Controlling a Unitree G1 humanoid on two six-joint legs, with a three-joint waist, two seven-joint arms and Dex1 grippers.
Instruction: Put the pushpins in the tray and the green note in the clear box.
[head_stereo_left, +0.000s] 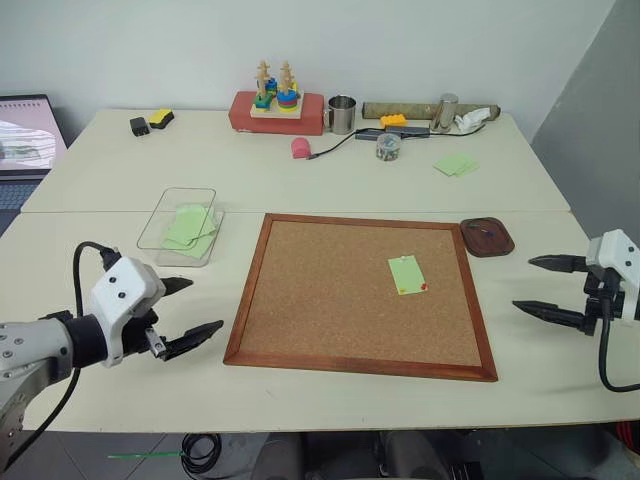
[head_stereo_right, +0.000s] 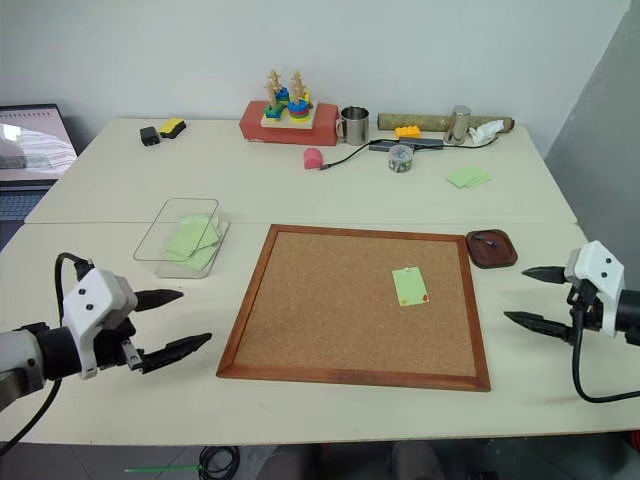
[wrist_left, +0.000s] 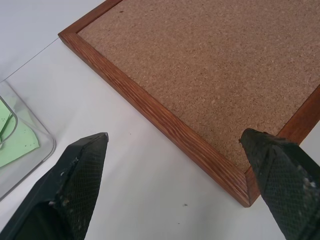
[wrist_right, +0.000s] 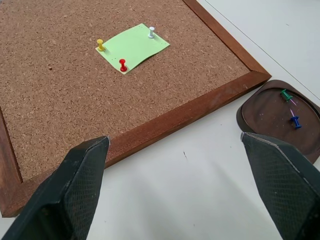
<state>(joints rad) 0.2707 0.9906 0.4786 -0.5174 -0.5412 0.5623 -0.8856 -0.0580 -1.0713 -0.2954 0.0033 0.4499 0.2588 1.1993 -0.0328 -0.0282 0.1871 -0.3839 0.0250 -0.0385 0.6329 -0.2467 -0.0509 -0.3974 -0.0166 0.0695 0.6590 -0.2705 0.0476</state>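
jaws of both grippers spread wide and empty; left gripper (head_stereo_left: 185, 312) hovers over the table (head_stereo_left: 330, 405) just off the corkboard (head_stereo_left: 330, 300) near-left corner; right gripper (head_stereo_left: 540, 287) hovers off the board's right edge, near the tray (head_stereo_left: 487, 238); green note (wrist_right: 132, 47) lies on the right half of the cork, pinned by red pushpin (wrist_right: 123, 64), yellow pushpin (wrist_right: 100, 45) and white pushpin (wrist_right: 151, 32); tray, touching the far-right corner, holds green pushpin (wrist_right: 286, 94) and blue pushpin (wrist_right: 295, 121); clear box (head_stereo_left: 160, 220), left of the board, contains green notes; clutter lines the far table.
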